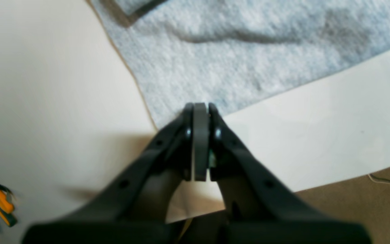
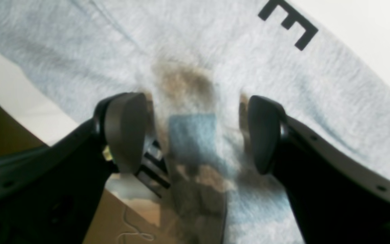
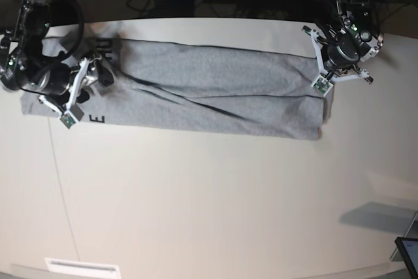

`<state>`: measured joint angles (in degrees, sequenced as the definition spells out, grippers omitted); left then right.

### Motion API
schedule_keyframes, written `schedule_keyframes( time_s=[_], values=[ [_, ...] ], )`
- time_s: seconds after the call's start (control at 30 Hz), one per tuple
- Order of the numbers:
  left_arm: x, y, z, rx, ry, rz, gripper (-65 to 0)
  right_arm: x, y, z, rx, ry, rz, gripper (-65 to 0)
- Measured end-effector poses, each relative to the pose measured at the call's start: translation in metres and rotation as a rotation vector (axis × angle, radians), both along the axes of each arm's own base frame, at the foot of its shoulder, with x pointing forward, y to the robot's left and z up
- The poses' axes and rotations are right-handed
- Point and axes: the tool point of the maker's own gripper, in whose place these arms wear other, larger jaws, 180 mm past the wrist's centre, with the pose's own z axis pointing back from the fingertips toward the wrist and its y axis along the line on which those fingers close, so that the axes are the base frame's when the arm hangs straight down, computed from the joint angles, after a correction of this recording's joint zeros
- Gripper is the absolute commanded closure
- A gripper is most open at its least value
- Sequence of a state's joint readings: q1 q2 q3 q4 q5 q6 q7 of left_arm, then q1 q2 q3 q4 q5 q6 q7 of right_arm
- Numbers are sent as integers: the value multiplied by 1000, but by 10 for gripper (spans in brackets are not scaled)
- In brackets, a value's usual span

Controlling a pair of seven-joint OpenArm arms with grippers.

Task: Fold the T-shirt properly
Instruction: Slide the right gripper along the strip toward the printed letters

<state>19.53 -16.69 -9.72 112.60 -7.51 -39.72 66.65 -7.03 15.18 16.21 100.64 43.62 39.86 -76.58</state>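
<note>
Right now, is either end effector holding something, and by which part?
Neither visibly holds anything. The left end effector is shut beside the light grey cotton T-shirt; the right end effector stands open.

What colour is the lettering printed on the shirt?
Black, on the light grey T-shirt; the letter E shows best in the right wrist view.

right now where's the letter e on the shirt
In the base view the black E sits on the T-shirt at its left end, just beside the right gripper.
</note>
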Motion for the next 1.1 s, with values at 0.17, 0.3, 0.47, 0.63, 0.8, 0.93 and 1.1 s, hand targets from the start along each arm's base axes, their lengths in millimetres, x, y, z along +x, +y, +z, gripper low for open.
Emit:
schedule_keyframes(
  time_s=[0.17,0.3,0.47,0.63,0.8,0.93,1.1],
  values=[
    [0,-2,0,-2,1,-4,0,1,-1,-2,5,4,-5,-441],
    [0,-1,-1,-2,1,-4,0,6,-1,-3,14,4,-12,-441],
    [0,-1,0,-1,1,-2,0,5,4,-11,41,29,-25,-441],
    [0,-1,0,-1,1,-2,0,7,9,-14,65,37,-33,-440],
    [0,0,0,-1,0,-1,0,6,12,-14,75,39,-35,-315],
    [0,-1,0,-2,0,-2,0,6,12,-15,74,39,-35,-167],
    [1,-2,0,-3,-2,-4,0,5,11,-15,71,44,-33,-15]
  ],
)
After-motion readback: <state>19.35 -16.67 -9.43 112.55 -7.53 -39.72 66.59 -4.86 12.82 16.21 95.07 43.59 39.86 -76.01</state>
